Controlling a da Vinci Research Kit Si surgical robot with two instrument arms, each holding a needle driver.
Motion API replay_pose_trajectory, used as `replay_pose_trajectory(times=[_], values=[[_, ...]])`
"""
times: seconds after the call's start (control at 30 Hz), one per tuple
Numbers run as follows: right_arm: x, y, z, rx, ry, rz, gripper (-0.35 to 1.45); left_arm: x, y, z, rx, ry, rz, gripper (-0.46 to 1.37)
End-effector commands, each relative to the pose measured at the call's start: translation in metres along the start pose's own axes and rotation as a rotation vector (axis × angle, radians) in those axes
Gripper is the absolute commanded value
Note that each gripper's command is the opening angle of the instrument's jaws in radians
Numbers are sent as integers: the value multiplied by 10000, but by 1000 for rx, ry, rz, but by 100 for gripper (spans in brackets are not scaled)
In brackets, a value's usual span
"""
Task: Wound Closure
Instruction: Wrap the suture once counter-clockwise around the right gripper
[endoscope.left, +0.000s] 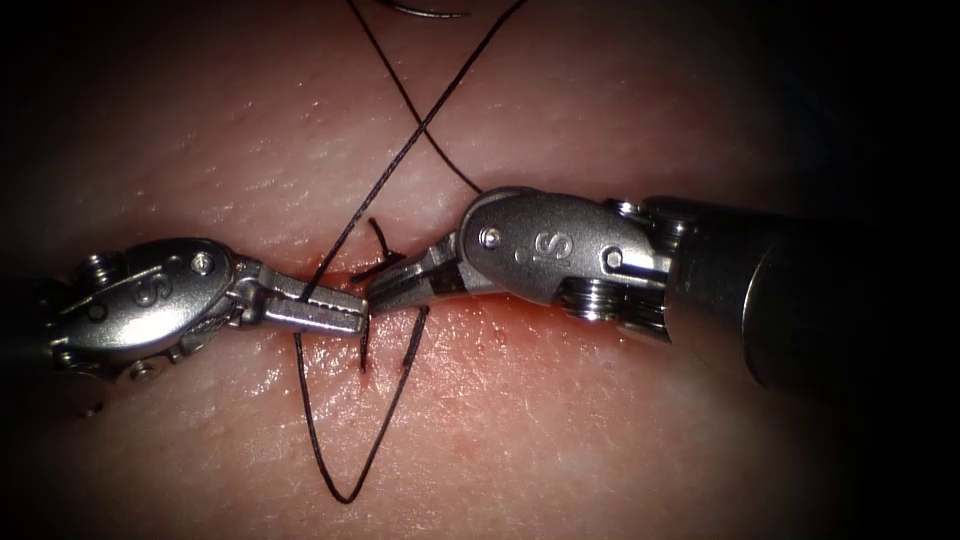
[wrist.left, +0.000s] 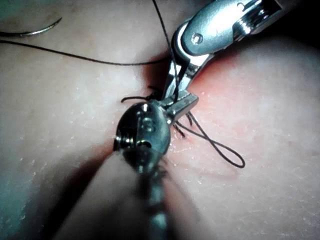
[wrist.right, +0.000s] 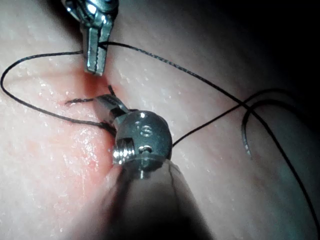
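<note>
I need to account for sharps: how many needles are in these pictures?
1. The needle lies loose on the tissue beyond the cut, held by neither claw. The left claw and right claw grip thread. Others could be hidden.

A surgical practice bench: bare tissue (endoscope.left: 560, 420) under two steel wristed tools, black thread (endoscope.left: 330, 440)

Curved needle (endoscope.left: 430, 12) free on tissue (endoscope.left: 600, 440); black thread (endoscope.left: 350, 430) looped across cut.
</note>
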Motion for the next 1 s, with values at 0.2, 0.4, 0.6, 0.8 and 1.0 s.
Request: replay_pose_trajectory(times=[0.2, 0.4, 0.6, 0.8, 1.0], values=[[0, -1, 0, 3, 0, 0, 43, 2, 4, 0, 0, 0, 0, -35], [1, -1, -1, 0, 8, 2, 103, 5, 8, 1, 3, 1, -2, -35], [4, -2, -7, -4, 40, 9, 111, 14, 10, 0, 3, 5, 33, -35], [1, 4, -32, -80, 109, 41, 99, 24, 14, 6, -10, 30, 79, -35], [-6, 8, -54, -209, 240, 113, 53, 47, 9, 19, -39, 69, 108, -35]])
